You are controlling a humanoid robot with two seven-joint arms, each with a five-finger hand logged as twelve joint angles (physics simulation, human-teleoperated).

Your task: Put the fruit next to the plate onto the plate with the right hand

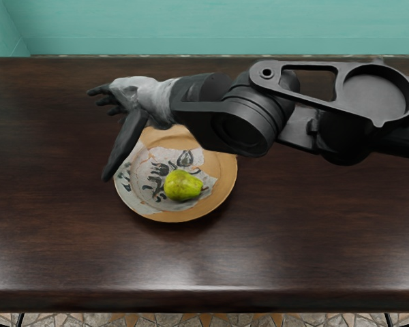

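On the orange plate (pixel 223 174) on the worktop (pixel 313 238) the green fruit (pixel 183 185) is already lying, while the right hand (pixel 131 101) is hovering over the plate's far rim with fingers (pixel 99 90) spread, holding nothing, so the task is looking finished.

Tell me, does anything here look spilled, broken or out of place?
Nothing stands out. The green pear lies on the orange plate, which sits flat on the dark table. The right hand is open by the plate's far left rim, holding nothing.
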